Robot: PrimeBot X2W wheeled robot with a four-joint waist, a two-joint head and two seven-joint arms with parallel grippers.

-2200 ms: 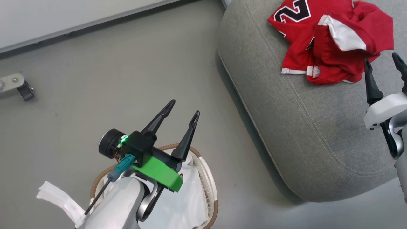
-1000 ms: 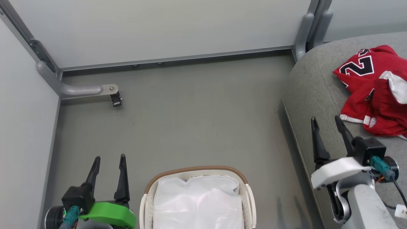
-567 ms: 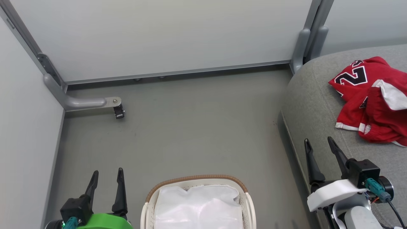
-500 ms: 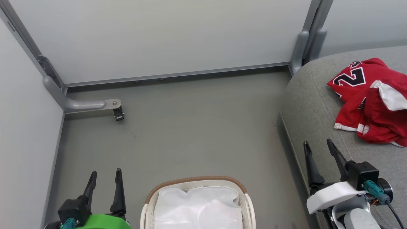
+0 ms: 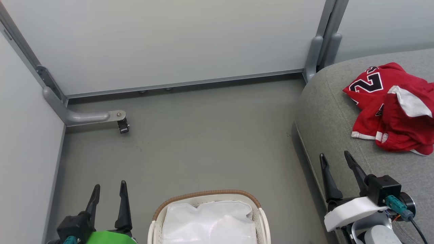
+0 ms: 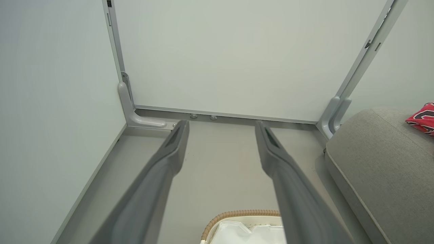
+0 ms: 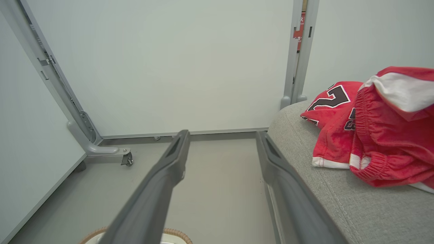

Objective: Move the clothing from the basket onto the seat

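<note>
The red clothing [image 5: 390,108] with white trim and black numerals lies bunched on the grey seat [image 5: 332,118] at the right; it also shows as clothing [image 7: 366,135] on the seat [image 7: 339,203] and as a red edge of clothing [image 6: 422,118]. The basket [image 5: 206,196], white with a brown rim, stands at the bottom centre with just its white liner inside. My left gripper [image 5: 108,189] is open and empty left of the basket. My right gripper [image 5: 334,159] is open and empty over the seat's near edge, short of the clothing.
Pale partition walls [image 5: 169,40] close the back and left. A grey bracket foot with a small castor [image 5: 122,125] juts onto the floor at the left. A grey post [image 5: 318,51] stands by the seat's far corner. Grey floor [image 5: 203,142] lies between basket and wall.
The head camera has swung from looking down at the seat to facing the wall. Both arms have drawn back low beside the basket, open and empty. The clothing stays on the seat.
</note>
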